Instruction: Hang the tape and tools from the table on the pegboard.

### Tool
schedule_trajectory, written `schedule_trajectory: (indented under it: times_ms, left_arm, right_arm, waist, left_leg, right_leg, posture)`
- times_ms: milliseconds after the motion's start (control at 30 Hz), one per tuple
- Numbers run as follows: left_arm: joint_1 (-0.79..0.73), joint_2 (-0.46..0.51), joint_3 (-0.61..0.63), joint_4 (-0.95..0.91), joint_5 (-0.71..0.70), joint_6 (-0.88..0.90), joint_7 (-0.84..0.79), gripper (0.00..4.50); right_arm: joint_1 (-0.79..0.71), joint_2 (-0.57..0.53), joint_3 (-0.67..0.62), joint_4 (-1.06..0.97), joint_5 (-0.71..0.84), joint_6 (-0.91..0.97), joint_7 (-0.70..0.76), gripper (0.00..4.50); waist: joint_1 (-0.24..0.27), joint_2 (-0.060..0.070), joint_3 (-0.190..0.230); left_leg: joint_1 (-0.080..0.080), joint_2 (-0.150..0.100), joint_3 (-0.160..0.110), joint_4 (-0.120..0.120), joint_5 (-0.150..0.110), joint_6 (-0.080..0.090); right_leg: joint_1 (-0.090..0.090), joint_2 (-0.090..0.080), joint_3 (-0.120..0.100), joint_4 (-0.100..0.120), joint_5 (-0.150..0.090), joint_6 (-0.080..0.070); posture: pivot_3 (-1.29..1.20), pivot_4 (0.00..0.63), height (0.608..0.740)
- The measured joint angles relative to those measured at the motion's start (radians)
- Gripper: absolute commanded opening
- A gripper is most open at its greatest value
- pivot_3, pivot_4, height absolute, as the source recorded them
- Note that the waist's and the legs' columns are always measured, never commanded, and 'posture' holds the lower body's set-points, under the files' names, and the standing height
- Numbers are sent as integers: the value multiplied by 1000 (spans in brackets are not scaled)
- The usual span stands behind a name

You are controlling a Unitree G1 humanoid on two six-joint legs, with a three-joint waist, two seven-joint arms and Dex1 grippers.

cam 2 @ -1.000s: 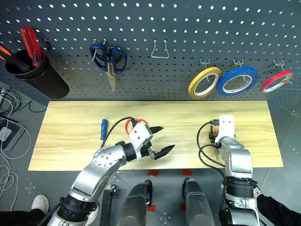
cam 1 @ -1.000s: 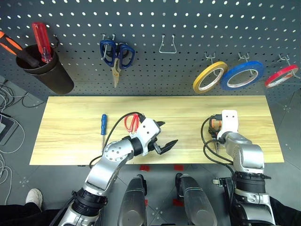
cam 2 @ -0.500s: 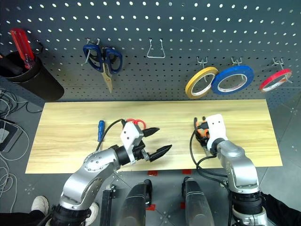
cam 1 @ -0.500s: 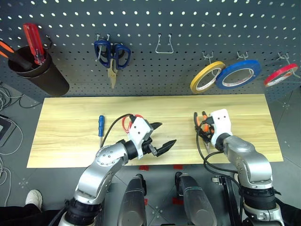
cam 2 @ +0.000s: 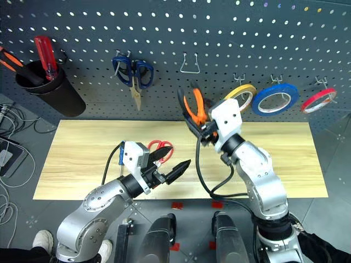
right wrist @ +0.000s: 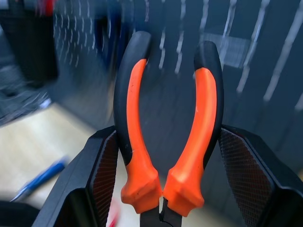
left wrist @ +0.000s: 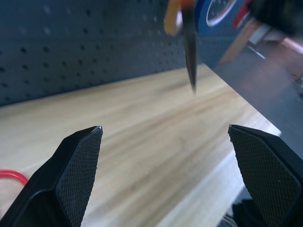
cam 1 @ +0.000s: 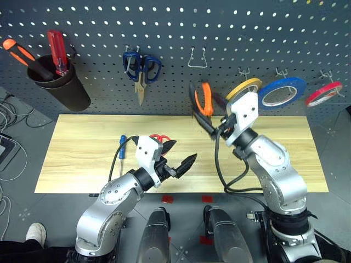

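Observation:
My right gripper (cam 1: pixel 215 127) is shut on the orange-and-black pliers (cam 1: pixel 204 101) and holds them up in front of the dark pegboard (cam 1: pixel 164 22), handles upward, just below an empty wire hook (cam 1: pixel 197 57). In the right wrist view the pliers (right wrist: pixel 136 118) stand between the two pads. The left gripper (cam 1: pixel 181 152) hovers open over the front of the wooden table (cam 1: pixel 82 142), nothing between its fingers. Behind it lie the red-handled scissors (cam 2: pixel 159 146), partly hidden, and the blue screwdriver (cam 1: pixel 122 147). The yellow tape (cam 1: pixel 241 87) hangs on the pegboard, half covered by my right hand.
Blue-handled scissors (cam 1: pixel 141 63) hang left of the wire hook. A black cup (cam 1: pixel 68 90) with red and orange screwdrivers hangs at the far left. A blue roll (cam 1: pixel 282 90) and a red roll (cam 1: pixel 324 93) hang at the right. Cables lie on the floor at left.
The right gripper has lifted the pliers off the table's right part and swung them up and left to the pegboard. The left gripper rose a little and rolled, still open.

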Motion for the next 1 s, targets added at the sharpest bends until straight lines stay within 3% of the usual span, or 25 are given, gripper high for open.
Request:
schedule_trajectory:
  times_ms: [233, 533, 733, 1000]
  left_arm:
    - [-158, -47, 31, 4, 1, -1, 85, 4500]
    - [-251, -56, 31, 79, 44, -72, 108, 4500]
    - [-365, -99, 36, 226, 102, -159, 139, 4500]
    - [-405, -123, 27, 304, 133, -220, 138, 4500]
  right_arm:
    - [-173, 63, -5, 211, -100, -259, -107, 2964]
    - [-352, 111, -11, 514, -165, -490, -196, 2964]
    - [-419, 118, -34, 663, -172, -591, -251, 2964]
    - [-500, 118, -69, 741, -176, -661, -282, 2964]
  waist:
    - [11, -5, -13]
    - [14, -5, -14]
    - [17, -5, -14]
    - [15, -5, -14]
  left_leg:
    - [0, 1, 1, 1, 0, 0]
    - [1, 1, 5, 2, 0, 1]
    - [1, 0, 6, 3, 1, 1]
    - [1, 2, 8, 3, 1, 1]
  right_leg:
    - [0, 1, 0, 1, 0, -1]
    - [-2, 0, 2, 10, 0, -1]
    - [-3, 0, 2, 13, 0, -1]
    - [-5, -1, 3, 14, 0, -1]
  posture:
    - [136, 262, 740]
    - [167, 271, 740]
    - [168, 274, 740]
    - [164, 276, 740]
